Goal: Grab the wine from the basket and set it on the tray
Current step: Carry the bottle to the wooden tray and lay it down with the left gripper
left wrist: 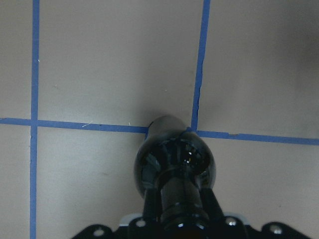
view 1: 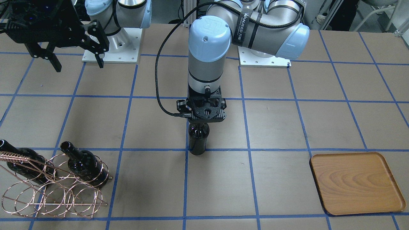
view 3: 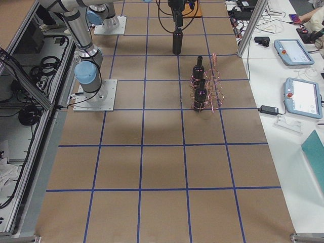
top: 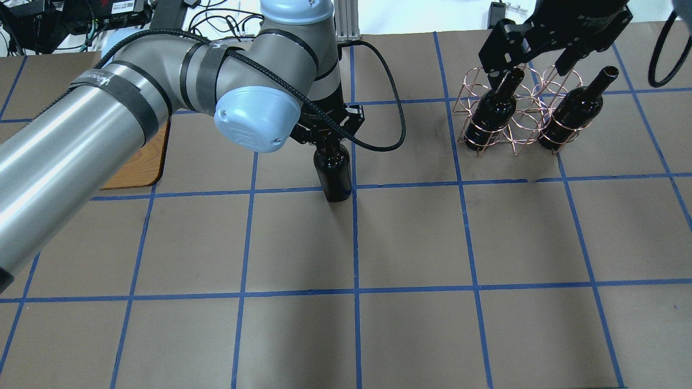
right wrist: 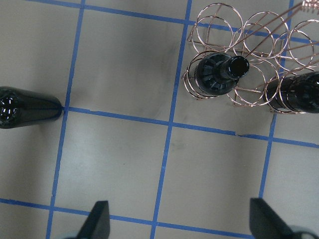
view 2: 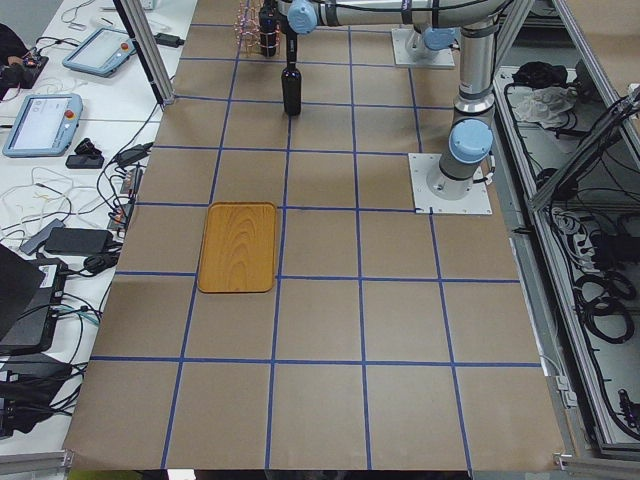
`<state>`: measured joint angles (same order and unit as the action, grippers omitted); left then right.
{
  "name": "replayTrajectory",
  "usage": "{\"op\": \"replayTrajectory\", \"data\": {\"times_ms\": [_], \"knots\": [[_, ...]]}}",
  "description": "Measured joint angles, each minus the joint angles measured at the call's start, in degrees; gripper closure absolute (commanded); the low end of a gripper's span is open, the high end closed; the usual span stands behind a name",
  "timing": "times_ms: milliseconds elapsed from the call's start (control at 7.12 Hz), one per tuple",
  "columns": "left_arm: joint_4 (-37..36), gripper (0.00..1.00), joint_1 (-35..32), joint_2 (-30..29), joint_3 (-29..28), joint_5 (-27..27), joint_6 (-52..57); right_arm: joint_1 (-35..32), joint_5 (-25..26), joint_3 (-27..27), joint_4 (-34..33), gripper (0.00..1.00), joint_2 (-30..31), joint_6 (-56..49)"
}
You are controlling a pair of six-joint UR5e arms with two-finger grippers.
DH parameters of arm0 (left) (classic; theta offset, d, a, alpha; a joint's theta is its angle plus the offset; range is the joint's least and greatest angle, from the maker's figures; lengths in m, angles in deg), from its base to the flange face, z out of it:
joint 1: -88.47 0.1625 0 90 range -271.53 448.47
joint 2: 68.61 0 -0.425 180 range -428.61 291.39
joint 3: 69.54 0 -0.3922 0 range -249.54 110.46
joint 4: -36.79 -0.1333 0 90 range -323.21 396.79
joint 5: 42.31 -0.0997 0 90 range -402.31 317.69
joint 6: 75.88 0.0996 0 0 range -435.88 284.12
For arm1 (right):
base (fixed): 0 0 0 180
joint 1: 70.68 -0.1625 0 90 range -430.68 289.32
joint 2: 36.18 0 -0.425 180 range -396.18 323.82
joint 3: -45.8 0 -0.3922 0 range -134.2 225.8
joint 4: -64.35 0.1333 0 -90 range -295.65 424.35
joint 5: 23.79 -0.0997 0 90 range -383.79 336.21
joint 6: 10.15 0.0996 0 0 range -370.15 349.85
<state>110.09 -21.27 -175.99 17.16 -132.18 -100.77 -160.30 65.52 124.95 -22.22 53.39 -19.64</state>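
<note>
While clamped at the neck, the wine (view 1: 198,140) stands upright near the table's middle, its base on a crossing of blue tape lines (left wrist: 200,64). Whether the base bears on the paper or sits just clear of it: cannot tell.

Left gripper (left wrist: 180,211): pointing straight down, fingers (left wrist: 149,211) pressed against both sides of the bottle neck, pinching it.

Basket (view 1: 48,195): toward the operators' long edge, at the robot's right end of the table, well apart from the held bottle. Two more bottles (view 1: 84,166) (view 1: 24,163) stand upright in its wire loops, necks up.

Right gripper (right wrist: 182,221): raised above the table on the robot's side of the basket, fingers spread wide, touching neither rack nor bottles.

Tray (view 1: 354,182): flat on the table toward the operators' long edge, at the robot's left end, well apart from the held bottle. The held bottle stands between basket and tray along the table's length.
</note>
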Motion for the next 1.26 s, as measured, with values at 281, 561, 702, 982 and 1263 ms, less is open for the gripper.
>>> {"op": "replayTrajectory", "data": {"times_ms": [281, 561, 702, 982, 1263], "knots": [[0.9, 1.0, 1.3, 1.7, -0.4, -0.1, 1.8, 0.4, -0.2, -8.2, 2.3, 0.0, -5.2, -0.2], [6.6, 1.0, 8.1, 4.9, -2.1, 0.0, 9.7, 0.5, -0.3, -8.0, 2.7, 0.0, -6.3, -0.2], [10.9, 1.0, 13.0, 6.8, -3.4, -0.3, 15.3, 0.6, -0.2, -5.7, 2.9, 0.0, -6.2, 0.0], [17.3, 1.0, 25.9, 10.0, -4.7, -1.0, 27.9, 1.4, -0.4, -2.8, 1.7, 0.0, -6.0, 0.2], [19.3, 1.0, 40.6, 10.3, -4.6, -2.3, 41.9, 1.6, 0.0, -0.4, -3.5, 0.0, -5.2, 0.4]]}}
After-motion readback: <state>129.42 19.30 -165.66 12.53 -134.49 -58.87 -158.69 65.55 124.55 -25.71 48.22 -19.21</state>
